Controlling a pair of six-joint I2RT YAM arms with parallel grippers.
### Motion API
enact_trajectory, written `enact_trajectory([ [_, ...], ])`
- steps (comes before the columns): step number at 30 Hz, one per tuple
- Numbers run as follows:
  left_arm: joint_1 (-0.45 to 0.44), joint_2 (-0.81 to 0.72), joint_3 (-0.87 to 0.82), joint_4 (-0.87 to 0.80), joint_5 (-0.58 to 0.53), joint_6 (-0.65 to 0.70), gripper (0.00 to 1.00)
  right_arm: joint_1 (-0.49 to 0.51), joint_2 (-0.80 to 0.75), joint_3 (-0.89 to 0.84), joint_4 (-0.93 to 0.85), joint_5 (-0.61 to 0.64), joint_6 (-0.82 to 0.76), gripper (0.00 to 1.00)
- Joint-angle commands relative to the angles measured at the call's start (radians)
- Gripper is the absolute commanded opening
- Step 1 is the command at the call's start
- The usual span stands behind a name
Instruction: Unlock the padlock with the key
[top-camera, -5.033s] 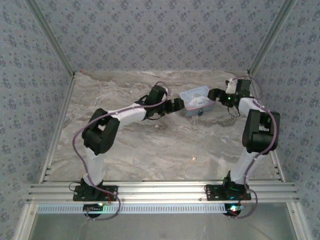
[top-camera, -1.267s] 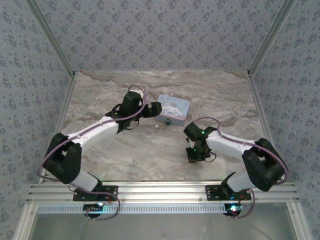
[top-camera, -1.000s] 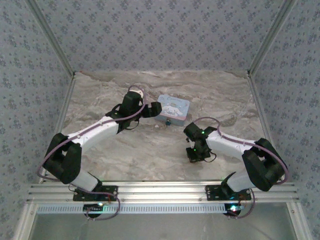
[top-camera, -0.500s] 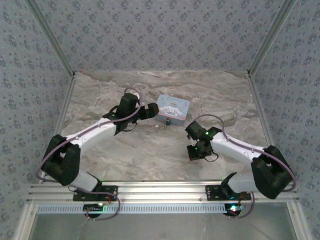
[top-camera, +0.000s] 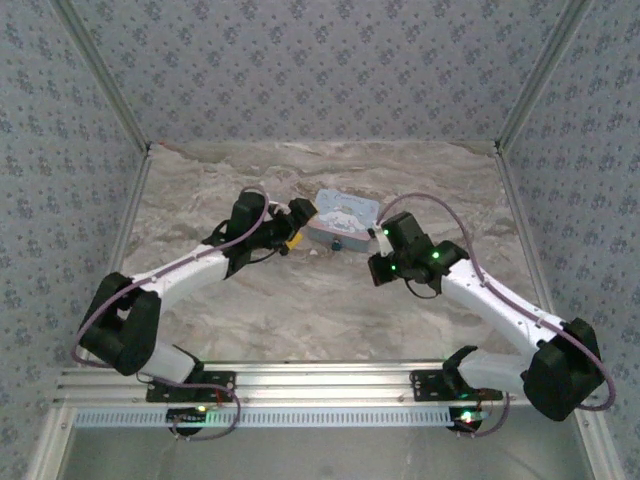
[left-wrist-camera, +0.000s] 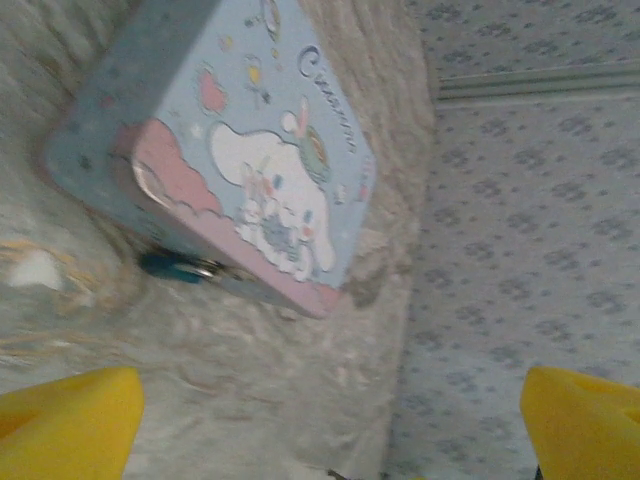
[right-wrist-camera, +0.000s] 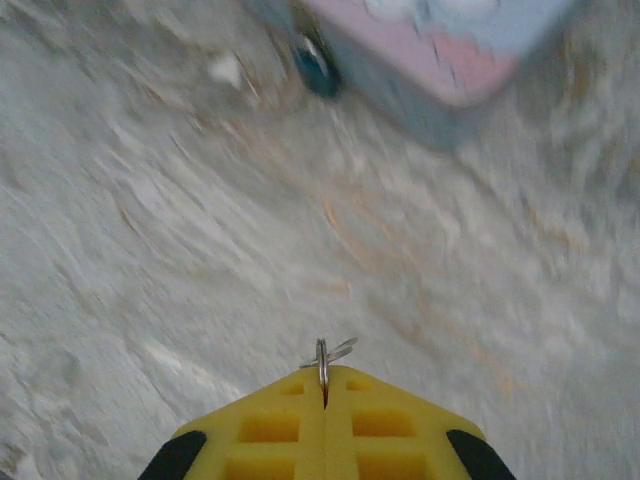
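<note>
The right fingers (right-wrist-camera: 265, 430) are pressed tight together, pinching the key (right-wrist-camera: 323, 358) — what sticks out past the yellow pads is a small silvery ring and a sliver of metal. The left fingers (left-wrist-camera: 65, 425) are spread wide with nothing between them.

Beyond both sits the padlock (left-wrist-camera: 180, 267): a tiny thing with a dark blue body and a glint of silver, blurred in both wrist views. It is at the near side of a pale blue tin (left-wrist-camera: 230, 150), low against the table (top-camera: 300, 310). The tin's lid shows a white long-eared cartoon figure over a pink cloud and a cursive word starting with "C" — the rest is too soft to read.

From above, the tin lies toward the far middle of the table, with the left fingers just to its left and the right fingers just off its near right corner.
</note>
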Motion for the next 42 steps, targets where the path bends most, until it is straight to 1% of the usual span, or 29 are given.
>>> enact_trajectory([
  [1, -0.024, 0.023, -0.024, 0.190, 0.065, -0.216, 0.97, 0.002, 0.006, 0.046, 0.153, -0.083, -0.074, 0.00],
  [6, -0.063, 0.083, -0.037, 0.369, 0.077, -0.375, 0.97, 0.019, 0.064, 0.091, 0.265, -0.123, -0.087, 0.00],
  [11, -0.098, 0.153, -0.068, 0.554, 0.051, -0.511, 0.95, 0.040, 0.131, 0.135, 0.329, -0.142, -0.077, 0.00],
  [15, -0.122, 0.197, -0.079, 0.654, 0.031, -0.577, 0.93, 0.047, 0.158, 0.137, 0.378, -0.156, -0.052, 0.00],
  [19, -0.135, 0.224, -0.079, 0.703, 0.020, -0.607, 0.89, 0.049, 0.176, 0.137, 0.391, -0.165, -0.036, 0.00],
  [25, -0.135, 0.224, -0.092, 0.727, -0.001, -0.617, 0.77, 0.049, 0.178, 0.110, 0.378, -0.163, -0.014, 0.00],
  [37, -0.136, 0.224, -0.107, 0.718, -0.014, -0.618, 0.42, 0.047, 0.146, 0.081, 0.357, -0.139, -0.009, 0.00],
  [40, -0.136, 0.224, -0.109, 0.716, -0.015, -0.618, 0.35, 0.046, 0.140, 0.074, 0.360, -0.136, -0.003, 0.00],
  [42, -0.136, 0.224, -0.111, 0.712, -0.015, -0.618, 0.29, 0.044, 0.134, 0.068, 0.361, -0.136, -0.001, 0.00],
])
